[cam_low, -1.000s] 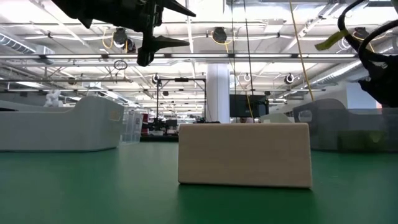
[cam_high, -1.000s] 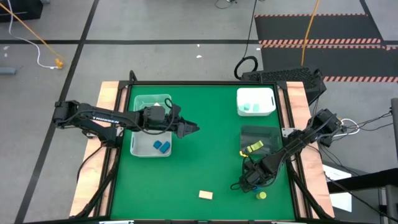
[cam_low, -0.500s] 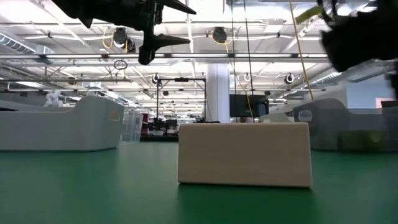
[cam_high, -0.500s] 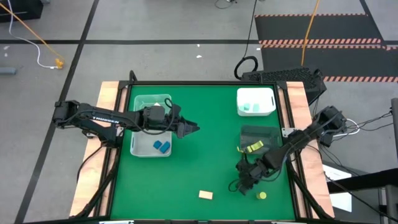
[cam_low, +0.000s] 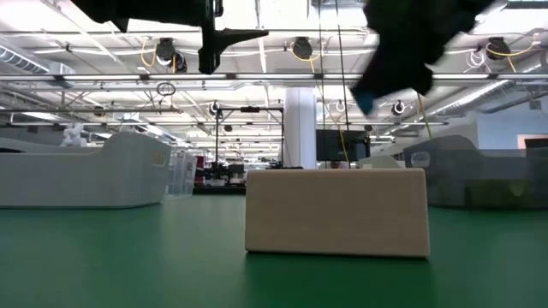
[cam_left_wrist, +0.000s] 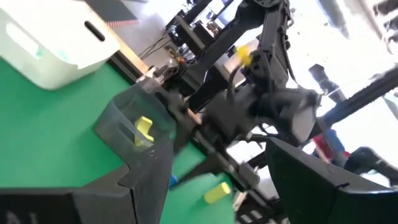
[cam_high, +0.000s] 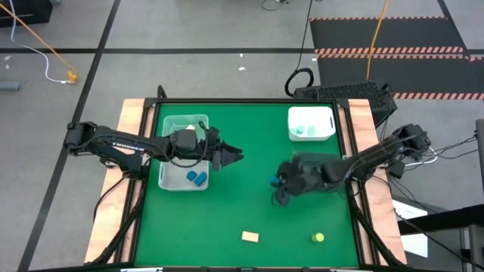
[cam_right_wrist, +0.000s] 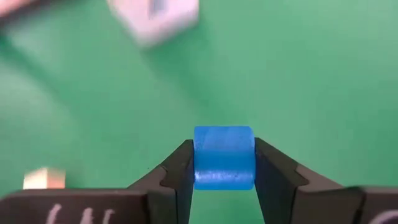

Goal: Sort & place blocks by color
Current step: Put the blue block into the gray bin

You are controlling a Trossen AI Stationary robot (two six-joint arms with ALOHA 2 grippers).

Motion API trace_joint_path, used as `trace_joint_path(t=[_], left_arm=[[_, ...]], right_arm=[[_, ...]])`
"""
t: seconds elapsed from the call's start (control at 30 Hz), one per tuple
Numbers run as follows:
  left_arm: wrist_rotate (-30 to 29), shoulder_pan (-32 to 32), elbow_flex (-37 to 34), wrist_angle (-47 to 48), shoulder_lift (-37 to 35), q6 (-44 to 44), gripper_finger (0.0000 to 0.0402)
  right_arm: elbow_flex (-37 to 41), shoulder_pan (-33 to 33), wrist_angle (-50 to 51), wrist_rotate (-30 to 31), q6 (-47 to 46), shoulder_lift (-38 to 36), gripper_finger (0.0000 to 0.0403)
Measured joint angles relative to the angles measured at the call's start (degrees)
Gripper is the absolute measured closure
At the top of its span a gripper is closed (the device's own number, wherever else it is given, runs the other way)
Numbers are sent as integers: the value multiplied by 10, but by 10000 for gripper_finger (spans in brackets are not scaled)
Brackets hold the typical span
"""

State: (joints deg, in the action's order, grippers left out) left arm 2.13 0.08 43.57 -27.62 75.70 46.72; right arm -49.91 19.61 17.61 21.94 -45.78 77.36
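- Green counter (cam_high: 249, 196) under a ceiling of lights.
- Right pincer (cam_right_wrist: 224, 163) clenched on a blue block (cam_right_wrist: 224, 157) — aloft over the counter's middle right.
- Left pincer (cam_high: 233, 156) released, hanging beside the left bin (cam_high: 171, 183).
- Tan block (cam_high: 250, 236) and yellow cylinder (cam_high: 318, 237) near the front edge.

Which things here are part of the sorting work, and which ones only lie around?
Part of the job:
- blue block, held in the right gripper
- tan block
- yellow cylinder
- two blue blocks in the left bin
- mint blocks

Just lying about:
- cables on the floor
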Motion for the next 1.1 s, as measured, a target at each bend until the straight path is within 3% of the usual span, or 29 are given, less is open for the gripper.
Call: trace_joint_path(t=[0.13, 0.3, 0.4, 0.83, 1.1], left_arm=[[0, 5, 0, 0, 0, 76, 146], [0, 6, 0, -3, 0, 143, 146], [0, 6, 0, -8, 0, 176, 146], [-12, 6, 0, -41, 1, 239, 146], [-24, 6, 0, -41, 1, 250, 146]], right_arm=[[0, -47, -128, 51, 126, -30, 287], [0, -91, -330, 50, 292, -36, 287], [0, -111, -413, 21, 348, -31, 287], [0, -132, -428, -43, 403, -23, 287], [0, -132, -444, -68, 486, -22, 287]])
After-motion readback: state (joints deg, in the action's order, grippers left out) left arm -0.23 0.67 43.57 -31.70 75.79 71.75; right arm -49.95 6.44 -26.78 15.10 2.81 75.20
